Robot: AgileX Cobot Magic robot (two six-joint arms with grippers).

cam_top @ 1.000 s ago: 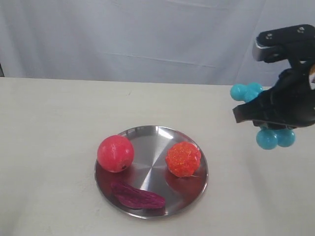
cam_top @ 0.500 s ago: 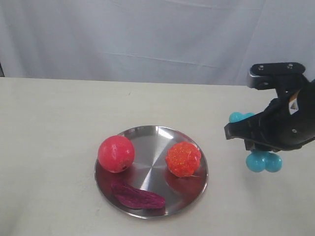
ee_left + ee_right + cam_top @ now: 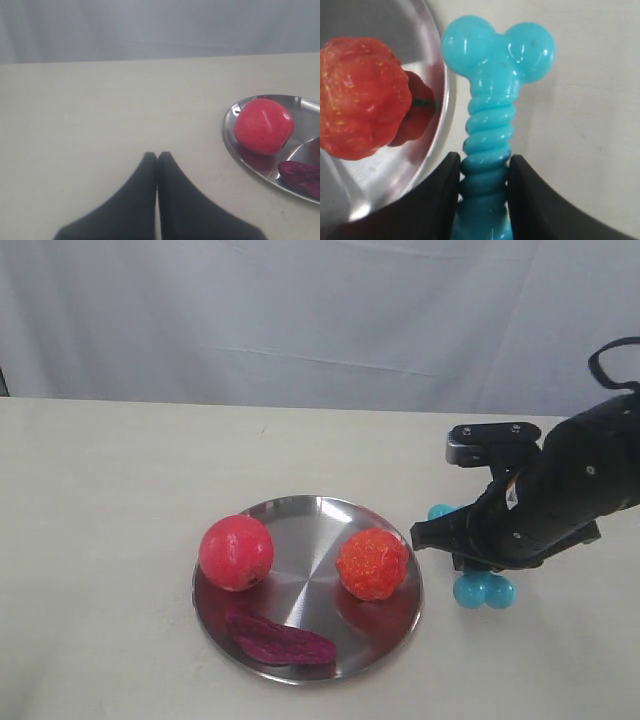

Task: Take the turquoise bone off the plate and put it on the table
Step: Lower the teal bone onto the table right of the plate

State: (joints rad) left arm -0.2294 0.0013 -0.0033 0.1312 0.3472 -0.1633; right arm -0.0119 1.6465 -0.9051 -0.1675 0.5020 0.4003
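Right wrist view: the right gripper [image 3: 485,167] clamps the turquoise bone [image 3: 490,115] by its ribbed shaft, its 2 fingers parted only that wide. The bone sits just beside the plate [image 3: 441,100], low at the table [image 3: 590,125], apparently so that a release lands it clear of the rim.

Shows the turquoise bone [image 3: 490,115] clamped by its ribbed shaft between the two black fingers [image 3: 440,195] of the right gripper [image 3: 485,167], squeezed against the ribs from either side. Leaves one knobbed end in full sight, both round knobs glossy with small highlights, reaching out past the fingertips over the cream bench [image 3: 590,150]. Puts that end just beside the rim of the silver plate [image 3: 441,95], outside it rather than over it. Catches an orange-red knobbly ball [image 3: 362,95] resting on the plate close to the rim, with a darker reflection and a speck of green in the metal beneath. Gives no clear sign whether the bone touches the bench.
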